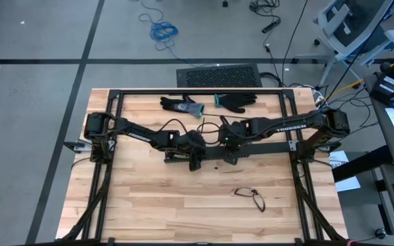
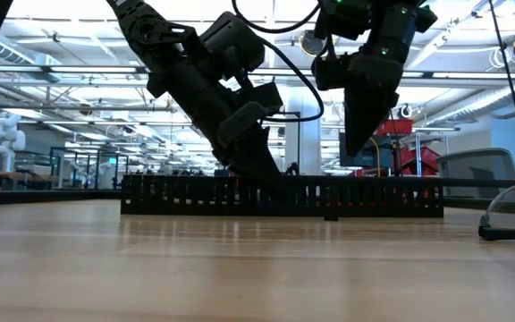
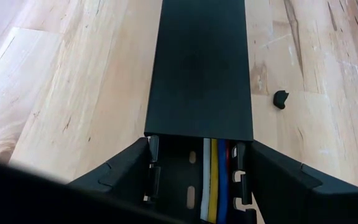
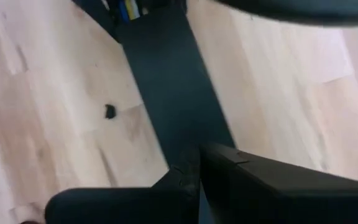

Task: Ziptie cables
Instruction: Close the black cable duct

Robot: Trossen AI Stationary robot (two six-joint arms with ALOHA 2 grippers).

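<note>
The surface is pale butcher-block wood inside a dark metal frame. A long black duct lies across its middle and serves as the landmark. Behind the duct, toward the far edge of the surface, lie a grey and black glove and a black glove. In front of the duct, nearer the front edge, rests a pair of glasses. A small black chip sits on the wood just beside the duct. Beyond the surface, a grey floor carries a coil of blue cable and a black mat. The low view looks into a large bright hall with ceiling lights and a white robot figure far off.

The left pincer sits at the duct, its fingers spread on either side of the duct's walls, gripping it across its width. The cables, white, yellow, blue and red, lie inside the duct between those fingers and run under the duct's flat cover, which hides the rest of them. The right pincer hangs clenched and empty just above the duct's covered part.

In the high view the arms hide parts of the duct. The right wrist view is blurred, and the cables show there only as a small coloured patch at the duct's far end.
</note>
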